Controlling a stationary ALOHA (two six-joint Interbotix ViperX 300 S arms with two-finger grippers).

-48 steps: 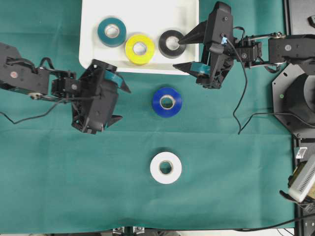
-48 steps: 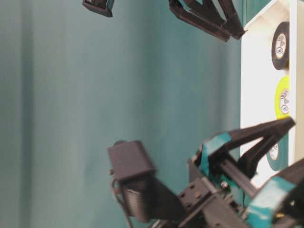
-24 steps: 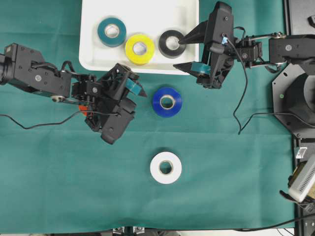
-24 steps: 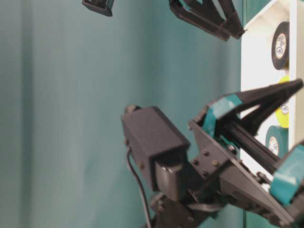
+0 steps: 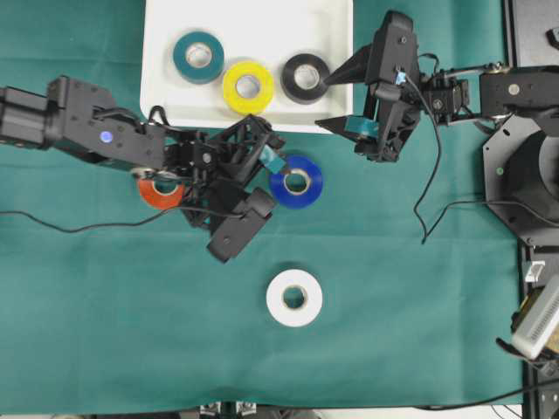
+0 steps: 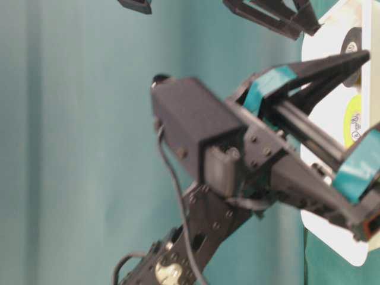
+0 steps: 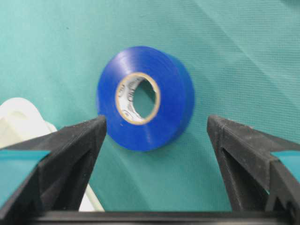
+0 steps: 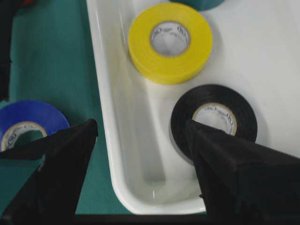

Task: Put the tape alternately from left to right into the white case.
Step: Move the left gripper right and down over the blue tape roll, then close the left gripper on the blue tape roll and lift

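Overhead view, left to right. Red roll (image 5: 158, 191) lies at centre-left on the green cloth (image 5: 105, 332), half under the left arm. Left gripper (image 5: 278, 166), fingers spread wide and holding nothing, sits at mid-frame just beside the blue roll (image 5: 296, 182). In the left wrist view the blue roll (image 7: 144, 97) lies flat between the two fingertips (image 7: 75, 140), clear of both, a little left of centre.

Step in hand, as I judge it: left arm picking the blue roll. To do it well: centre the roll between the jaws, go down until the tips straddle its outer wall, close across the full width, lift straight, then carry it to the white case (image 5: 157, 96) at top centre and set it on bare floor, clear of the rolls there.

In the case: teal roll (image 5: 198, 56), yellow roll (image 5: 247, 86), black roll (image 5: 306, 78). White roll (image 5: 294, 298) sits lower centre on the cloth, well apart from the rest.

Right gripper (image 5: 332, 102), upper right, fingers spread and empty, hovers over the case's lower right rim near the black roll; the right wrist view shows the black roll (image 8: 213, 121) under and beyond its right-hand finger.

Writing: small print on the pale cores of the blue, yellow and black rolls, too small to read. No brand legible.
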